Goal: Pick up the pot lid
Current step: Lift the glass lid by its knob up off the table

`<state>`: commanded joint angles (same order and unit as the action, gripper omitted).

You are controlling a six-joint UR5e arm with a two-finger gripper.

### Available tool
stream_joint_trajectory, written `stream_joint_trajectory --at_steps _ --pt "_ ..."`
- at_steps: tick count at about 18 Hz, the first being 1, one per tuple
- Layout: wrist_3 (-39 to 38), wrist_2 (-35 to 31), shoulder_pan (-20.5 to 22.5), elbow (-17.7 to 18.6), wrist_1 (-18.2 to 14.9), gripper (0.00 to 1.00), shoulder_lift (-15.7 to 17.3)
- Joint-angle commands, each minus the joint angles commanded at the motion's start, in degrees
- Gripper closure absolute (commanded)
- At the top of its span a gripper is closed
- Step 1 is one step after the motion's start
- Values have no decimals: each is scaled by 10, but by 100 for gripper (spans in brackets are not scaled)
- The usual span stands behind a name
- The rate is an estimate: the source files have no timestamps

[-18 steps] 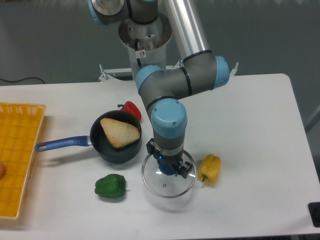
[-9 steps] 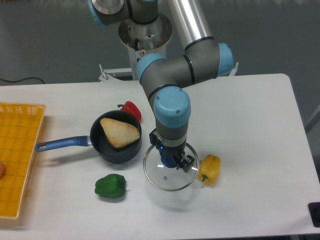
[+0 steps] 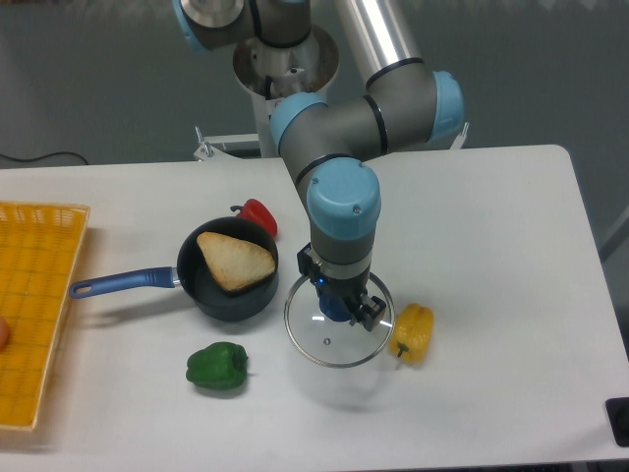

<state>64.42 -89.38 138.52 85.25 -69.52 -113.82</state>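
The gripper is shut on the blue knob of the pot lid, one finger at either side of it. The clear, round lid with its thin metal rim hangs knob-up above the white table, right of the black pan. Its right edge overlaps the yellow pepper in this view. The gripper body hides the back part of the lid.
A black pan with a blue handle holds a bread-like wedge. Around it lie a green pepper, a red pepper and a yellow pepper. An orange-yellow crate stands at far left.
With the lid in its grip, the gripper has risen and shifted slightly right in the picture. The pan and the peppers have stayed where they were.
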Motion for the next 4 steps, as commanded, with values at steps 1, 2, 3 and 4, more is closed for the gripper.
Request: stream_joint_trajectory --at_steps 1,2,3,4 --pt "0 1 0 1 1 39 0" --pt "0 2 0 0 1 39 1" --pt "0 3 0 0 0 39 2" --pt "0 3 1 0 0 39 4"
